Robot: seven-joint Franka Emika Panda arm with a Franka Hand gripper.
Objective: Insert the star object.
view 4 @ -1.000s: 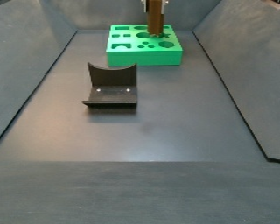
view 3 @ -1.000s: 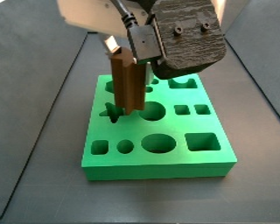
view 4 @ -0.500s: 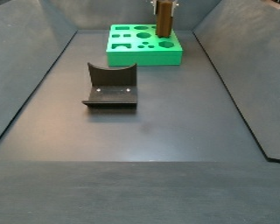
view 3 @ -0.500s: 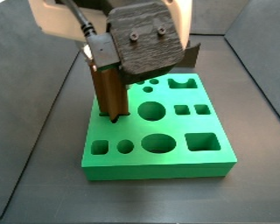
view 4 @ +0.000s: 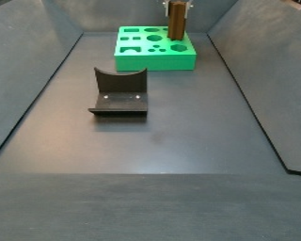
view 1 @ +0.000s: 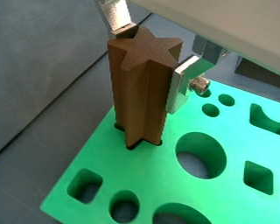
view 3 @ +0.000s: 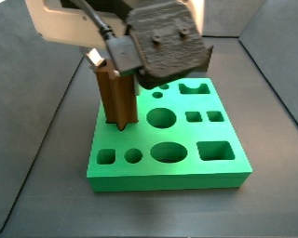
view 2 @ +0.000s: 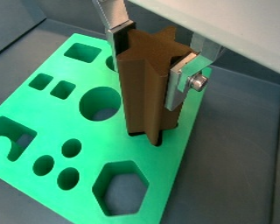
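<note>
The star object is a reddish-brown ridged peg. It stands upright with its lower end in the star-shaped hole at the edge of the green board. My gripper is over that hole and its silver fingers press on the peg's upper sides. Both wrist views show the star-shaped top between the fingers, and the green board below. In a side view the peg stands on the far board.
The board has several other holes: round, square, hexagon, arch. The dark fixture stands on the grey floor in front of the board. Sloped grey walls border the floor.
My gripper has moved the peg from just beside the star hole at the board's edge into the hole. In the last half second the peg has stayed there and the gripper body has shifted slightly.
</note>
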